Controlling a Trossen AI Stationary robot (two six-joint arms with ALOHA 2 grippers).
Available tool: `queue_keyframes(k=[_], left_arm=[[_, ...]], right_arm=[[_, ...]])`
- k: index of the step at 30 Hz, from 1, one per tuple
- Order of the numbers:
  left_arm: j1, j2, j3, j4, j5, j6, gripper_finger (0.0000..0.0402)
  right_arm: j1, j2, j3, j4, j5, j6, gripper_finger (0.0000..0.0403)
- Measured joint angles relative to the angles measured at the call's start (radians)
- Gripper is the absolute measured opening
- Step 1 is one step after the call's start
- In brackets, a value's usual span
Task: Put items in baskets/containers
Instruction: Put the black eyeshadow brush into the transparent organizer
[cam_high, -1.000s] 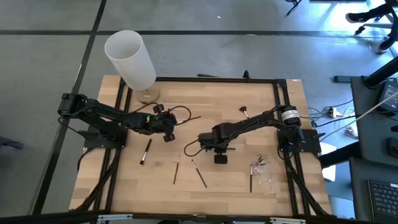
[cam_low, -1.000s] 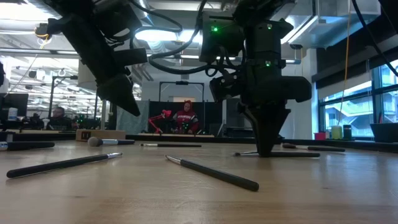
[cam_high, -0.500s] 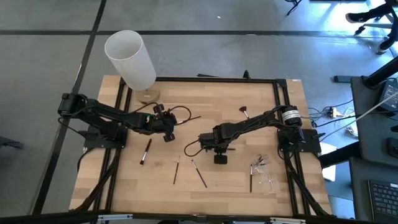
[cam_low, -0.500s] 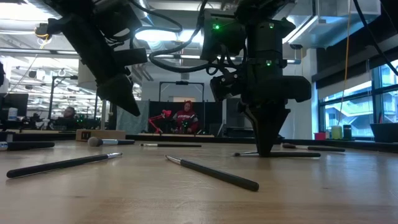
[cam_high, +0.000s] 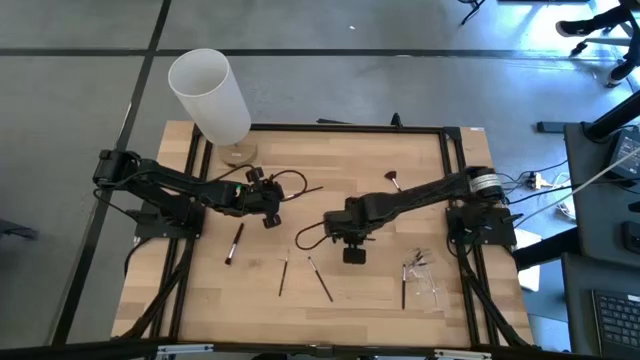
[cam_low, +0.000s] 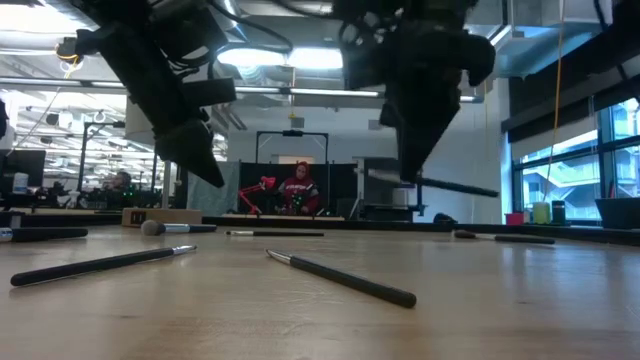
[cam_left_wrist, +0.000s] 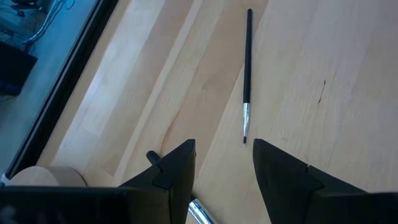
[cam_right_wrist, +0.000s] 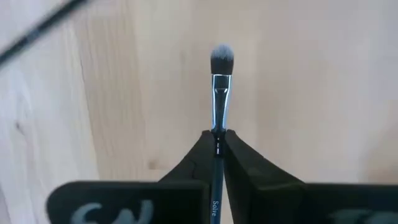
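I am lifting the right hand (cam_low: 420, 165) clear of the surface (cam_high: 350, 200): a moment earlier its fingertips were down on the wood in the low view, and now they are hanging well above it with a brush (cam_right_wrist: 219, 93) carried up between them. In the right wrist view the fingers are pinching the dark handle, with the ferrule and pale-tipped head sticking out ahead over bare wood; in the low view the same brush is showing as a thin dark rod (cam_low: 440, 185) held roughly level, right of centre in the frame. I am judging the pick as made and the carry to the clear container (cam_high: 428, 275), at the lower right of the high view, as the step now opening. In that view the right arm is reaching in from the right edge with its hand near centre, bent down over the surface. The left hand (cam_high: 268, 205) is waiting left of centre, fingers apart and holding nothing, poised above a loose brush (cam_left_wrist: 247, 74). Several other brushes (cam_high: 320, 278) are lying along the lower middle.
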Motion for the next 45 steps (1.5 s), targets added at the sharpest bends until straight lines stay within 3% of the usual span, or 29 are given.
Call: queue_keyframes(k=[13,18,22,28,34,39,45], left_arm=[[-0.007,0.000,0.000,-0.040,-0.011,-0.046,0.0157],[0.000,0.003,0.000,-0.010,-0.049,-0.047,0.0157],[0.008,0.004,0.000,0.018,-0.052,-0.034,0.0157],[0.008,0.004,0.000,0.015,-0.052,-0.032,0.0157],[0.007,0.004,0.000,0.012,-0.046,-0.037,0.0157],[0.007,0.004,0.000,0.012,-0.042,-0.044,0.0157],[0.007,0.004,0.000,0.012,-0.043,-0.046,0.0157]], right_arm=[[0.220,-0.624,-0.495,0.278,0.368,0.321,0.0024],[0.356,-0.849,-0.642,0.276,0.494,0.460,0.0025],[0.463,-0.981,-0.709,0.268,0.531,0.530,0.0027],[0.623,-1.068,-0.735,0.211,0.531,0.591,0.0025],[0.762,-1.086,-0.791,0.180,0.647,0.656,0.0024],[0.820,-1.087,-0.873,0.247,0.705,0.696,0.0032],[0.833,-1.087,-0.914,0.252,0.698,0.770,0.0056]])
